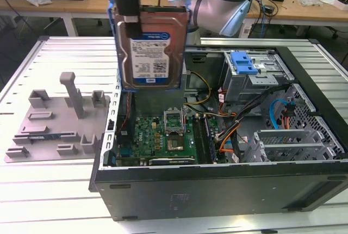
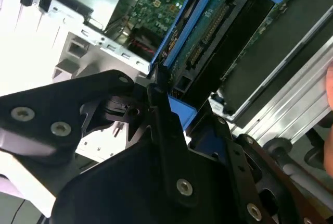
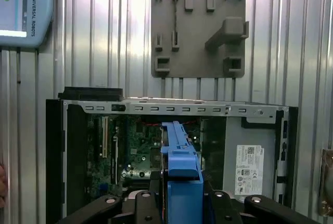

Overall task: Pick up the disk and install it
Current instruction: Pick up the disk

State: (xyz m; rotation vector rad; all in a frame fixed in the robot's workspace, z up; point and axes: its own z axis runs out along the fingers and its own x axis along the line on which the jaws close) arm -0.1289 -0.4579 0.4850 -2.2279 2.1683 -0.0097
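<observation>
The disk (image 1: 149, 49), a silver-grey hard drive with a blue-and-white label and a blue plastic frame, hangs upright in the air above the open computer case (image 1: 217, 182). My gripper (image 1: 128, 0) is shut on its upper edge, over the case's side nearest the exterior view's left. In the second wrist view the black fingers (image 2: 158, 109) clamp the blue frame, and the disk's (image 2: 218, 31) connector end points up toward the gripper. In the first wrist view the disk's blue frame edge (image 3: 179, 156) rises from between the gripper (image 3: 179, 200) jaws, above the case interior.
The case holds a green motherboard (image 1: 163, 136), cables, a drive cage with a blue clip (image 1: 243, 62) at the back and metal bays on the exterior view's right. A grey fixture plate (image 1: 60, 119) with posts lies beside the case on the slatted table (image 1: 54, 190).
</observation>
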